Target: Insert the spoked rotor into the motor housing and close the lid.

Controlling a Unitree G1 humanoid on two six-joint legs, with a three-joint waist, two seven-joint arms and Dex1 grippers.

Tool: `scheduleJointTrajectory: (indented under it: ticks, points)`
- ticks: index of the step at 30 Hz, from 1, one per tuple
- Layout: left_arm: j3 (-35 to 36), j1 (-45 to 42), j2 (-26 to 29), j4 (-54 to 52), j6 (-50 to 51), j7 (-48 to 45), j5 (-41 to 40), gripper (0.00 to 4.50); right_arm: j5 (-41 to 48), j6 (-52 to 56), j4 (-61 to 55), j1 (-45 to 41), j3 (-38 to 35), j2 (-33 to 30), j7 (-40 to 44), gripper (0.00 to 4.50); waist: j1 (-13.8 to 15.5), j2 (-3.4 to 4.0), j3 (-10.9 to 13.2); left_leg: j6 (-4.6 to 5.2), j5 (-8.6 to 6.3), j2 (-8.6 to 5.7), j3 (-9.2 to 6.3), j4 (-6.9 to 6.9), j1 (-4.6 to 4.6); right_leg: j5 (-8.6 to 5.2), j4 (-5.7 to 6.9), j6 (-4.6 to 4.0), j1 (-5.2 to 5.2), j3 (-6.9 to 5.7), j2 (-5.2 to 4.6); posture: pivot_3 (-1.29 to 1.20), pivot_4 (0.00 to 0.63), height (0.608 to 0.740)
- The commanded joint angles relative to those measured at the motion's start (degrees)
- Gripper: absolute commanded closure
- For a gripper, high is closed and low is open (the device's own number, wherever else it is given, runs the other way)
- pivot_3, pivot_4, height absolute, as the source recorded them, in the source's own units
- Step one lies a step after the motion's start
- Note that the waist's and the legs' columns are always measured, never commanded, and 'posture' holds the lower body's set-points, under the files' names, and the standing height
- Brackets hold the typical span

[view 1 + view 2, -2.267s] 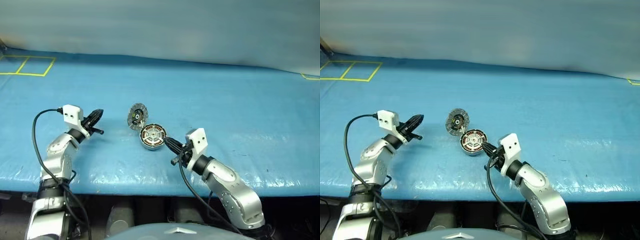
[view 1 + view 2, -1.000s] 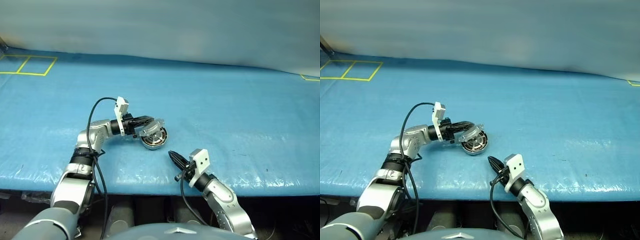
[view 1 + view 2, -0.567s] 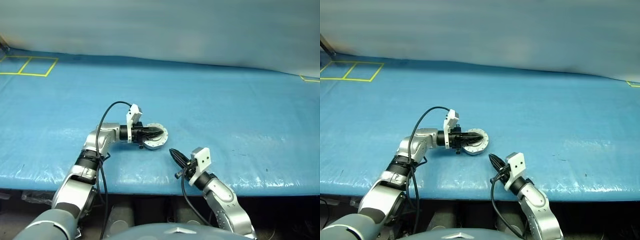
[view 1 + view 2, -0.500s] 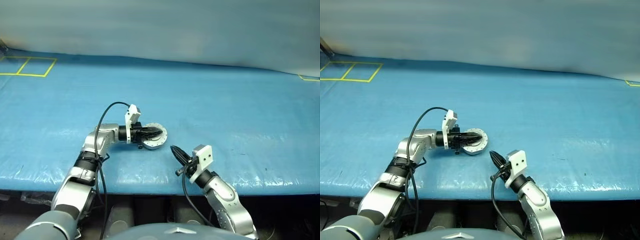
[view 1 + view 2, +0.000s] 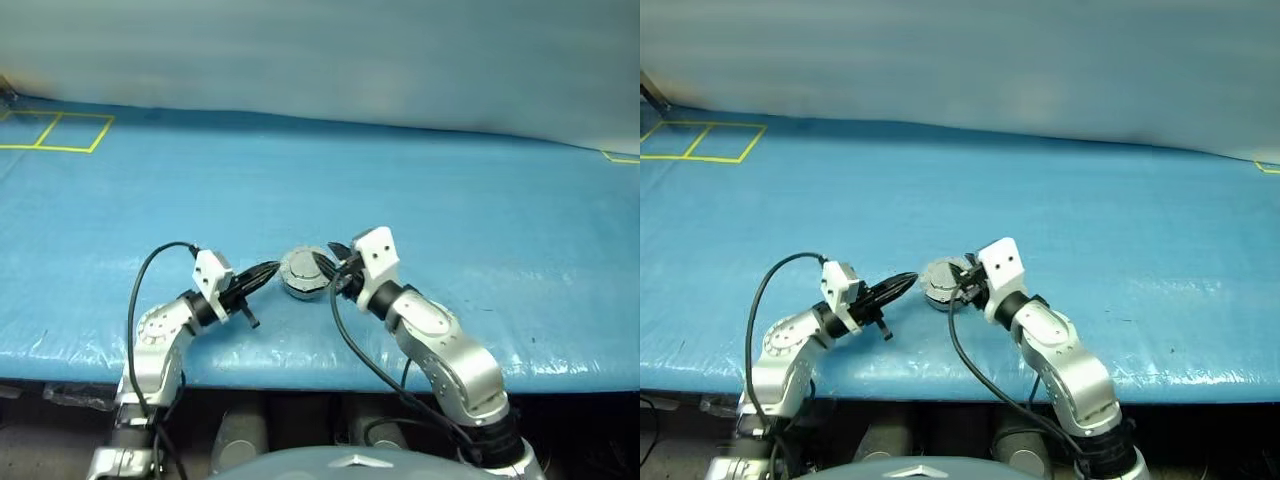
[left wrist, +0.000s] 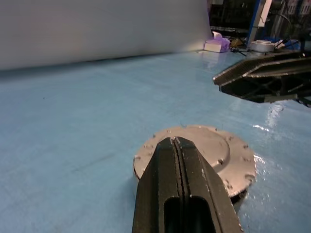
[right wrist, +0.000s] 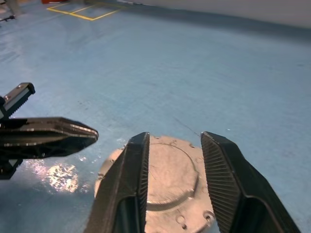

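Both tools flank the motor housing point(image 5: 303, 272) on the blue tabletop point(image 5: 480, 210), its lid point(image 7: 167, 179) folded flat on top. Left tool point(image 5: 268, 272) is closed just beside it, clear of the way; right tool point(image 7: 172, 160) hangs over the lid with fingers apart, likely to press it shut.

The lid point(image 5: 302, 269) lies closed on the table point(image 5: 480, 210), between the 2 grippers.

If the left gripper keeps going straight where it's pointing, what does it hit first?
Most likely the closed lid of the motor, right ahead of the shut left gripper. The right gripper, open, sits just beyond it.
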Motion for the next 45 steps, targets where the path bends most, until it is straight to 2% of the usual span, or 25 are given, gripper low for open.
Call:
scheduleJointTrajectory:
  ticks: [1, 5, 6, 19, 22, 24, 45]
  points:
    - [-0.45, 5.22, -2.80, -6.24, -3.23, 4.22, -0.87, 4.50, -1.10, 2.73, 2.16, -4.08, 2.35, 0.13, 0.65, 1.61, 0.03, 0.02, 0.02, 0.00, 0.00, 0.00, 0.02, 0.02, 0.01, -0.06, 0.00, 0.10, 0.00, -0.01, -0.02, 0.00, 0.150, 0.740]
    - [-2.04, 11.19, -5.13, -8.44, -5.49, 7.86, 0.22, 4.50, -1.94, 4.11, 5.59, -7.57, 3.78, -0.19, 1.77, 0.22, -0.10, 0.03, 0.02, 0.03, -0.02, -0.01, 0.14, 0.03, -0.01, -0.08, -0.04, 0.19, -0.04, -0.04, -0.12, 0.00, 0.150, 0.740]
    - [-2.39, 11.87, -5.35, -8.63, -5.80, 8.40, 0.28, 4.50, -2.21, 4.18, 6.22, -8.01, 3.97, -0.32, 1.96, 0.02, -0.08, 0.07, 0.04, 0.03, -0.02, -0.01, 0.13, 0.03, 0.00, -0.08, -0.05, 0.19, -0.05, -0.05, -0.11, 0.00, 0.150, 0.740]
    - [-5.34, 13.63, -5.36, -9.00, -6.90, 11.81, 0.18, 4.50, -6.93, -0.27, 13.11, -9.67, 6.59, -2.51, 5.34, 0.02, -0.21, 0.08, 0.05, 0.04, -0.02, 0.03, 0.28, -0.03, -0.24, -0.09, 0.02, 0.19, -0.44, -0.05, 0.00, 0.00, 0.150, 0.740]
    - [-5.63, 13.38, -5.03, -8.92, -6.76, 12.02, 0.16, 4.50, -7.14, -0.55, 12.83, -9.44, 6.28, -2.08, 5.63, 0.63, -0.22, 0.08, 0.05, 0.04, -0.02, 0.03, 0.29, -0.04, -0.24, -0.09, 0.02, 0.19, -0.45, -0.05, 0.01, 0.00, 0.150, 0.740]
    - [-5.81, 13.21, -4.84, -8.89, -6.61, 12.11, 0.03, 4.50, -7.21, -0.40, 12.45, -9.33, 6.27, -1.77, 5.80, 1.23, -0.21, 0.08, 0.05, 0.04, -0.02, 0.04, 0.29, -0.04, -0.25, -0.09, 0.02, 0.19, -0.46, -0.05, 0.01, 0.00, 0.150, 0.740]
    - [-6.76, 12.76, -2.57, -8.82, -5.12, 12.74, -0.74, 4.50, -10.14, 1.67, 14.07, -8.89, 7.19, 0.58, 4.56, 1.23, -0.56, 0.11, 0.07, 0.03, -0.02, 0.09, 0.37, -0.07, -0.23, -0.09, 0.03, 0.17, -0.52, -0.03, 0.01, 0.00, 0.150, 0.740]
